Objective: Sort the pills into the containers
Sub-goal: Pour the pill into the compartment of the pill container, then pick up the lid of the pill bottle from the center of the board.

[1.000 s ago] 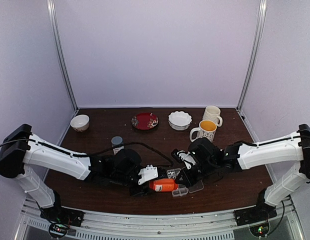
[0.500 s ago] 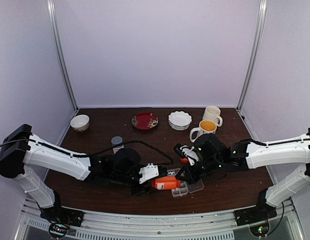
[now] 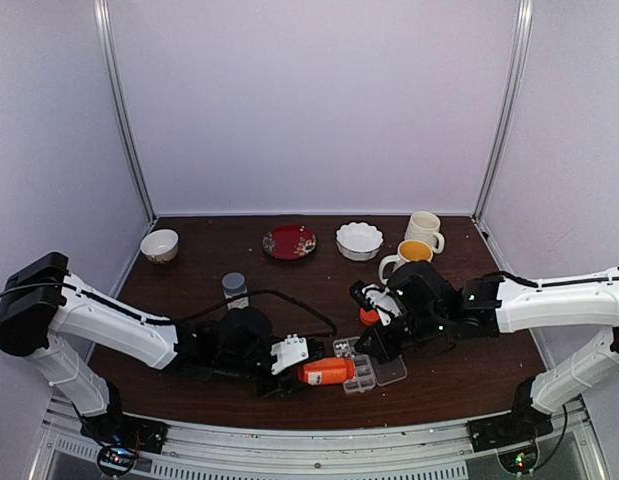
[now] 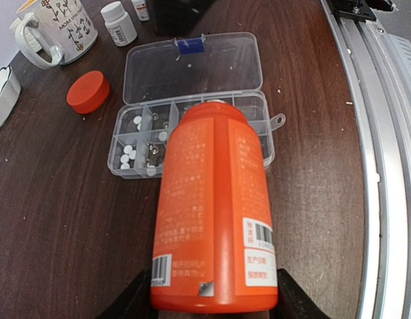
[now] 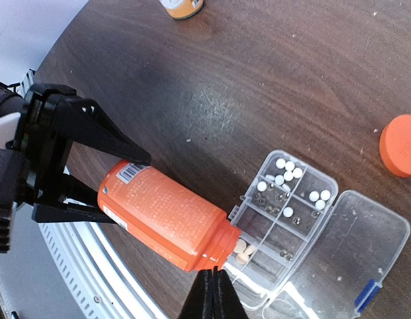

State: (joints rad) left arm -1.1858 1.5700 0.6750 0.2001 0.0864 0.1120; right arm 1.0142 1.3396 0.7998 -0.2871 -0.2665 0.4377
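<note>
My left gripper (image 4: pixel 215 292) is shut on the base of an uncapped orange bottle (image 4: pixel 215 206), which lies tipped with its mouth over the near edge of the clear pill box (image 4: pixel 113 156). The box's lid (image 4: pixel 212 63) is folded open. Small white pills (image 5: pixel 285 171) lie in the far compartments. A few pale pills (image 5: pixel 244 249) sit in the compartment right at the bottle's mouth (image 5: pixel 222 249). My right gripper (image 5: pixel 212 276) hovers shut and empty just above that mouth. In the top view the bottle (image 3: pixel 326 371) points right at the box (image 3: pixel 361 378).
The bottle's orange cap (image 3: pixel 369 317) lies on the table behind the box. Two mugs (image 3: pixel 416 258), a white scalloped bowl (image 3: pixel 359 240), a red plate (image 3: pixel 289 241), a small bowl (image 3: pixel 159 244) and a grey-capped bottle (image 3: pixel 234 288) stand further back. The metal front rail (image 4: pixel 384 166) runs close by.
My right arm moved up from the bottle's mouth, and the orange cap now lies behind the box. The left arm shifted slightly with the bottle still held.
</note>
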